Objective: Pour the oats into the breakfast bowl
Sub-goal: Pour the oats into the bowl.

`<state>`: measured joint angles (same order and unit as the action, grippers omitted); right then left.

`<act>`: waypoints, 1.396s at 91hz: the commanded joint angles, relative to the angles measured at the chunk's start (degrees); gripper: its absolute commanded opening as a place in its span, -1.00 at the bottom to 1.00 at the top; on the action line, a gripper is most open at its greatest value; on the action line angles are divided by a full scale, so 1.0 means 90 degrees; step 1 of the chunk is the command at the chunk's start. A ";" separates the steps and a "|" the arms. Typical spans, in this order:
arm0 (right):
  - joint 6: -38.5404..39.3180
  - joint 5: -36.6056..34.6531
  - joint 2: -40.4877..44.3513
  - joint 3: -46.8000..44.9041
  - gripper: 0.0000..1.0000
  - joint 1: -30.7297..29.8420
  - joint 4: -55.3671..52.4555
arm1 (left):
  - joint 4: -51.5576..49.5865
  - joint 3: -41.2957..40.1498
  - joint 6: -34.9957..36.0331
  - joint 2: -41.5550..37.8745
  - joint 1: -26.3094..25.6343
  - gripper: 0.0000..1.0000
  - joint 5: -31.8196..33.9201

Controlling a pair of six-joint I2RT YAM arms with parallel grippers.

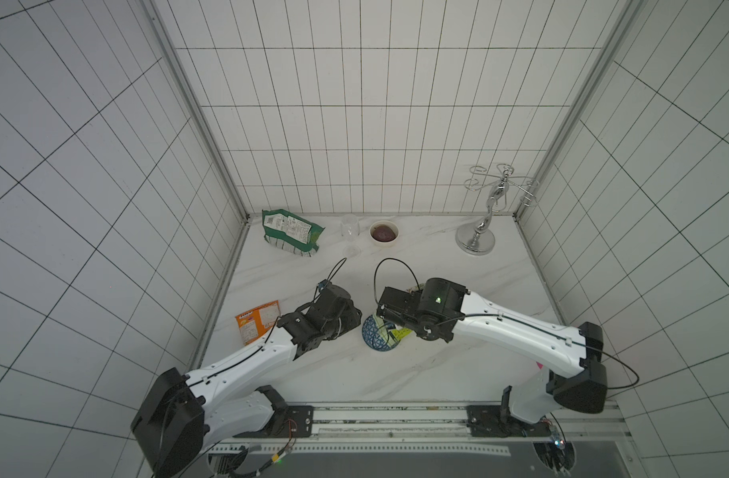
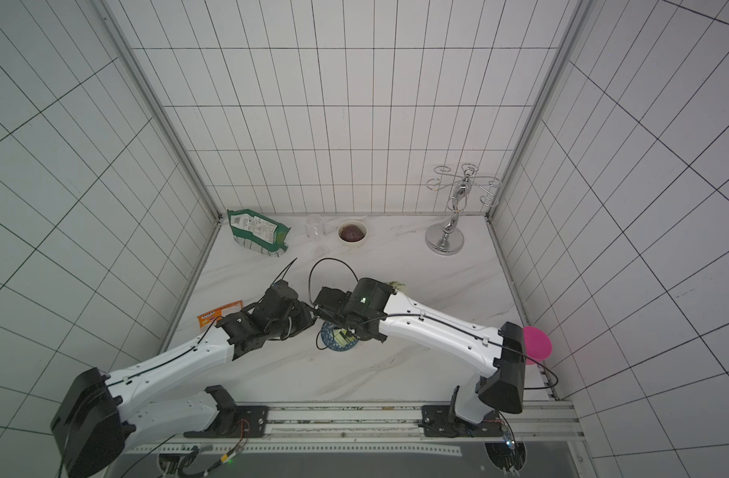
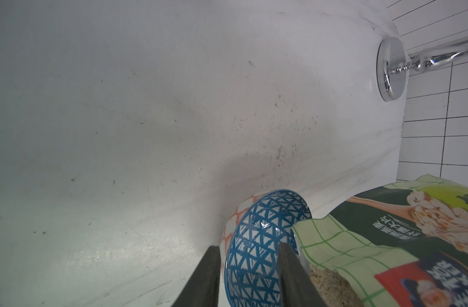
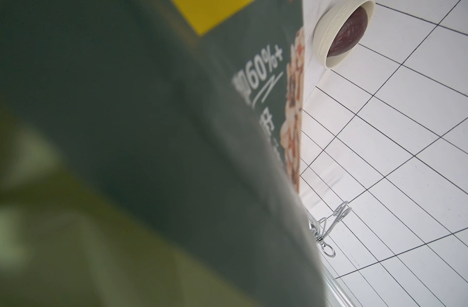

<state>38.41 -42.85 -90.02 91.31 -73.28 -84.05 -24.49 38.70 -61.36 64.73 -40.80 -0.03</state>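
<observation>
The left tool (image 3: 248, 247) is clamped on the bowl (image 3: 267, 218): the left wrist view shows its two dark fingers (image 3: 206, 276) standing either side of the blue-meshed wall. The bowl is tilted, its mouth turned toward the pouch (image 3: 387, 239), whose open end reaches the rim. Only this view shows the oats (image 3: 331, 285), pale flakes just under the pouch's mouth; whether they lie in the bowl cannot be told. In both top views the bowl is near the front middle of the surface (image 1: 395, 372), between the two arms, and the right tool (image 1: 391, 325) hangs directly over it with a lime strip of pouch showing below. That tool's fingers are hidden in every view, but the pouch, tipped and off the surface, fills the right wrist view close and blurred, so the tool is closed on it. Just left of the left arm lies an orange packet (image 1: 258, 320). Along the back wall, left to right, are a green bag (image 1: 290, 232), a glass (image 1: 350, 231), a white bowl (image 1: 383, 233) and a chrome stand (image 1: 476, 240). A pink disc (image 2: 536, 343) shows plainly in a top view, behind the right arm's elbow
</observation>
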 commanded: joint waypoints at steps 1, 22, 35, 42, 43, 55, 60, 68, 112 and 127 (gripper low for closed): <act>0.0081 -0.0971 0.0068 0.0028 -1.00 -0.0061 -0.0012 | 0.0159 -0.0087 -0.0040 -0.0073 0.0021 -0.23 -0.0026; 0.0131 -0.1022 0.0138 -0.0167 -1.00 -0.0136 0.0030 | 0.0191 -0.0119 -0.0057 -0.0054 0.0021 -0.23 -0.0024; 0.0180 -0.1108 0.0148 -0.0297 -1.00 -0.0178 0.0100 | 0.0201 -0.0130 -0.0076 -0.0062 0.0021 -0.24 -0.0013; 0.0203 -0.1108 0.0147 -0.0321 -1.00 -0.0212 0.0140 | 0.0212 -0.0147 -0.0087 -0.0066 0.0019 -0.24 -0.0005; 0.0209 -0.1108 0.0148 -0.0321 -1.00 -0.0215 0.0145 | 0.0216 -0.0143 -0.0091 -0.0064 0.0020 -0.24 -0.0001; 0.0281 -0.1369 0.0132 -0.0343 -1.00 -0.0246 0.0227 | 0.0217 -0.0166 -0.0105 -0.0078 0.0021 -0.24 -0.0006; 0.0309 -0.1416 0.0112 -0.0364 -1.00 -0.0259 0.0264 | 0.0229 -0.0183 -0.0114 -0.0082 0.0021 -0.24 -0.0003; 0.0368 -0.1536 0.0091 -0.0396 -1.00 -0.0271 0.0345 | 0.0246 -0.0206 -0.0124 -0.0097 0.0021 -0.24 -0.0001; 0.0595 -0.1846 0.0138 -0.0612 -1.00 -0.0392 0.0587 | 0.0261 -0.0247 -0.0148 -0.0123 0.0021 -0.24 0.0013; 0.0617 -0.1979 0.0159 -0.0725 -1.00 -0.0427 0.0673 | 0.0306 -0.0276 -0.0166 -0.0112 0.0021 -0.25 0.0012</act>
<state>43.35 -50.43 -90.02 85.03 -76.53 -78.22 -23.53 37.15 -62.65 64.47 -40.80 -0.08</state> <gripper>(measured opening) 0.201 0.378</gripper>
